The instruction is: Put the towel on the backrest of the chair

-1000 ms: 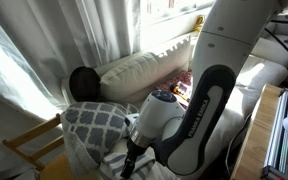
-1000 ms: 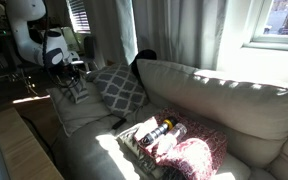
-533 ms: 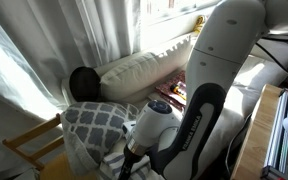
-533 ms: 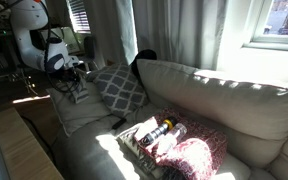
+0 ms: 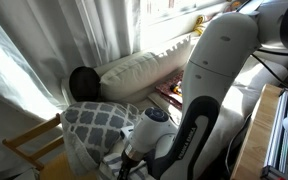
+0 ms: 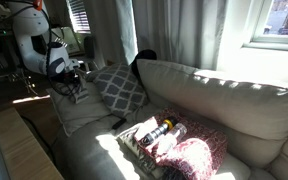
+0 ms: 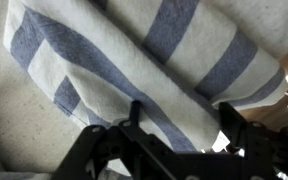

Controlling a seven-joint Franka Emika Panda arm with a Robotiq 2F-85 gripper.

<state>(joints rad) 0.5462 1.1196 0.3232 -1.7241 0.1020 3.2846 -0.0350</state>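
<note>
A white towel with blue stripes (image 7: pixel 104 60) lies bunched on the beige sofa surface and fills the wrist view. My gripper (image 7: pixel 181 122) is open, and its dark fingers (image 7: pixel 136 115) straddle a fold of the towel. In both exterior views the gripper (image 5: pixel 127 166) (image 6: pixel 76 84) hangs low at the sofa's end, over the striped towel (image 5: pixel 112 160). The wooden chair (image 5: pixel 26 143) stands just beyond the sofa end, beside the curtain. A strip of brown wood (image 7: pixel 284 112) shows at the right edge of the wrist view.
A grey-and-white patterned cushion (image 5: pixel 94 120) (image 6: pixel 119 88) leans right beside the gripper. A black round object (image 5: pixel 82 82) (image 6: pixel 144 57) sits behind it on the sofa back (image 5: pixel 144 65). A flashlight, a bottle (image 6: pixel 156 135) and a red fuzzy throw (image 6: pixel 199 160) lie farther along the seat.
The arm has sunk lower and a little toward the sofa end, which brings the gripper down onto the towel. The towel has not moved.
</note>
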